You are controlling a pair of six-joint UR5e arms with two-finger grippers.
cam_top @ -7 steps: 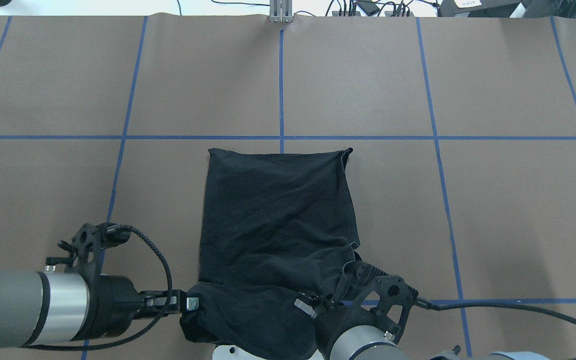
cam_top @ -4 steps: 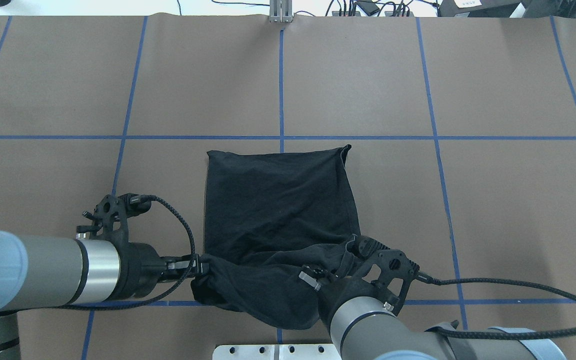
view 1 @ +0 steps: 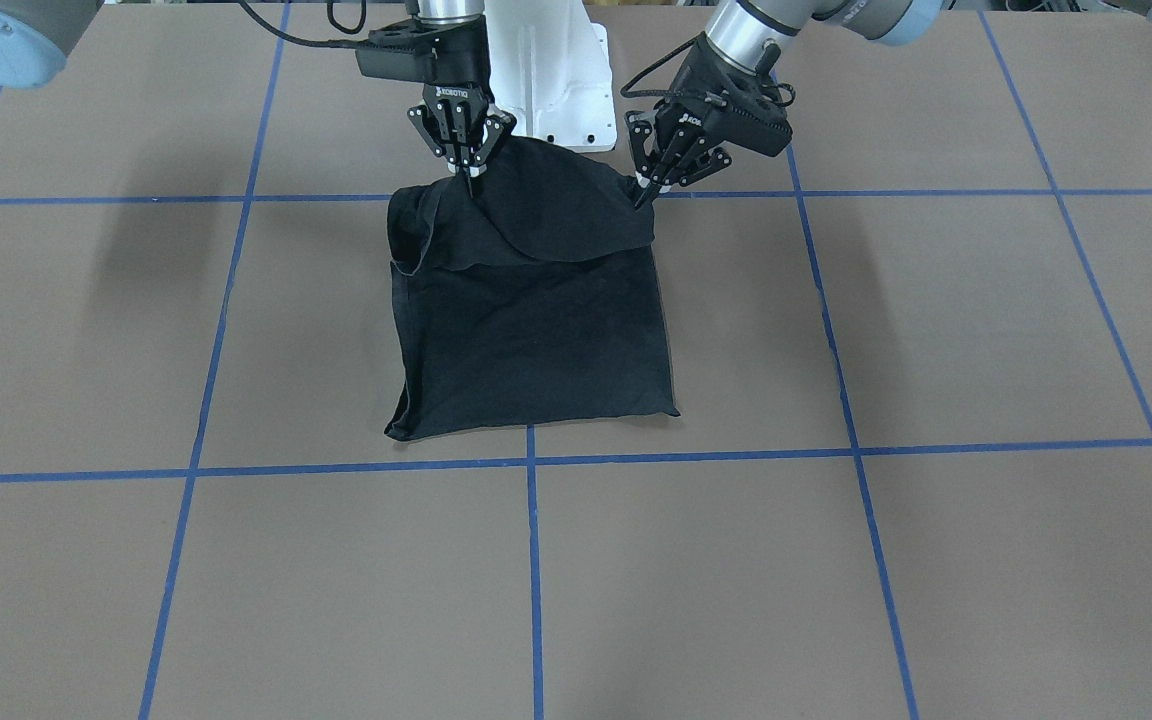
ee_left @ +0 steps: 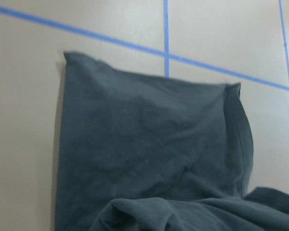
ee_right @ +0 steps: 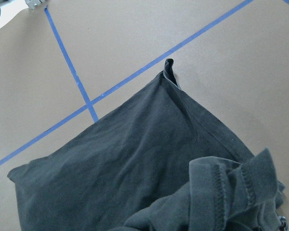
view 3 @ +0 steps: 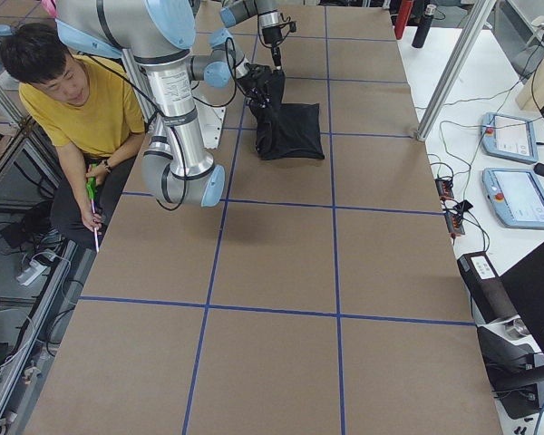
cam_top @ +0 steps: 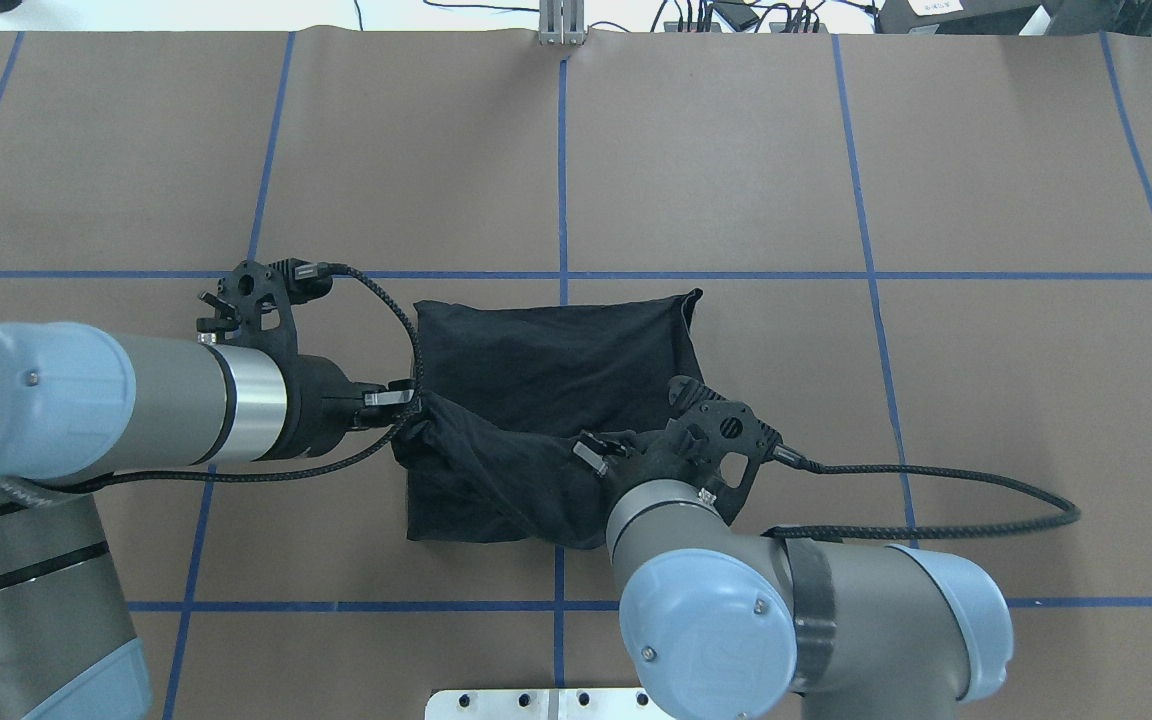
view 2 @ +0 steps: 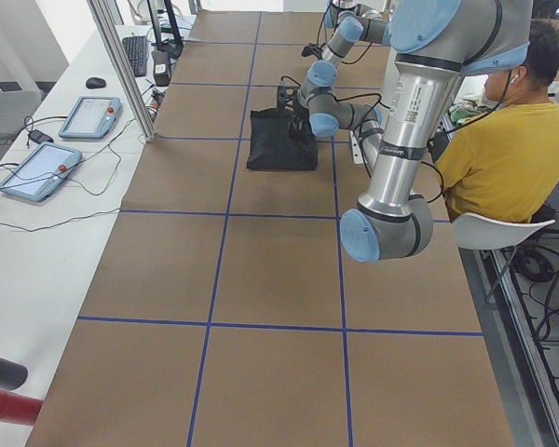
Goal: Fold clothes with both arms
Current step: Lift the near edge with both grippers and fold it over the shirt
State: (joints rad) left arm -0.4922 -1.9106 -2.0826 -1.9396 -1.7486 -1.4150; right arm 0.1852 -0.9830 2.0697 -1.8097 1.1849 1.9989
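- The black T-shirt (cam_top: pixel 556 345) is laid at the centre of the brown bench (cam_top: pixel 936 150), which is gridded with blue tape (cam_top: pixel 563 170).
- Seen from overhead, its 6 o'clock edge is held raised, clamped in the closed left pincer (cam_top: pixel 408 405) and right pincer (cam_top: pixel 596 455).

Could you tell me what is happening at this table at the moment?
Two robot arms are folding a black T-shirt on the brown table. The left gripper and the right gripper each pinch a corner of the shirt's edge on the robot's side and hold it lifted off the table. The rest of the shirt lies flat, so the fold is only partly made.
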